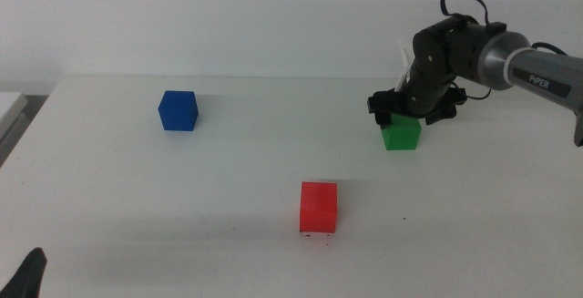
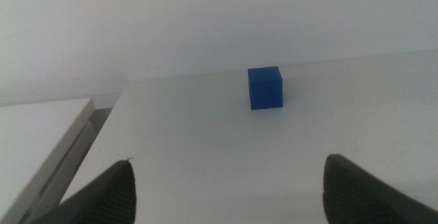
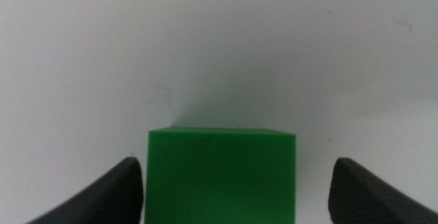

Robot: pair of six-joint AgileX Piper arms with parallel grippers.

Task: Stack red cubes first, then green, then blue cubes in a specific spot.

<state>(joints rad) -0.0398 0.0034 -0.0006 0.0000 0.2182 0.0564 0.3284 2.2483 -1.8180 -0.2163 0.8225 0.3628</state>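
The red cube (image 1: 319,207) stands on the white table at front centre, with a few tiny dark specks (image 1: 316,236) at its front bottom edge. The green cube (image 1: 402,134) sits on the table at the right. My right gripper (image 1: 404,116) is open and down over it. In the right wrist view the green cube (image 3: 222,176) lies between the spread jaws of the right gripper (image 3: 236,166), which do not touch it. The blue cube (image 1: 178,110) sits at back left and also shows in the left wrist view (image 2: 265,88). My left gripper (image 2: 229,166) is open and empty, waiting at the bottom left corner (image 1: 30,271).
A flat white slab (image 1: 11,107) lies just off the table's left edge and also shows in the left wrist view (image 2: 41,135). The table's back edge meets a white wall. Bare white tabletop (image 1: 246,143) lies between the three cubes.
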